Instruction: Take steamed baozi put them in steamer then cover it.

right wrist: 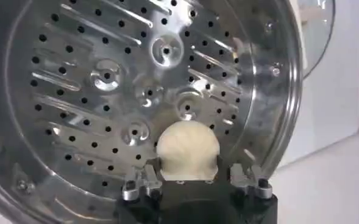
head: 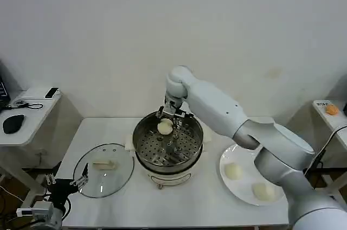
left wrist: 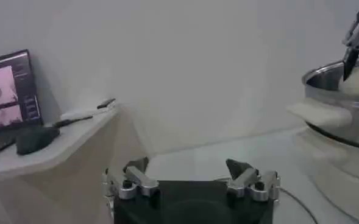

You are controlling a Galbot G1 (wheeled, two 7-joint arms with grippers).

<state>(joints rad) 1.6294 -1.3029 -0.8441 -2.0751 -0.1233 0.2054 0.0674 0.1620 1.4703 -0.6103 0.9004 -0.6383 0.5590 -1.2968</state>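
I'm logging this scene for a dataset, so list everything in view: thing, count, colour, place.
steamed baozi: three, creamy white; one between the right gripper's fingers over the steamer's far side, two on the plate.
steamer: one, shiny steel on a cream base, table centre.
cover: one, clear glass with a cream handle, flat on the table left of the steamer.
plate: one, white, right of the steamer.
table: one, white.
computer mouse: one, black, on the side desk at left.
right gripper: shut on a bun inside the steamer.
left gripper: open, held high by the cover.
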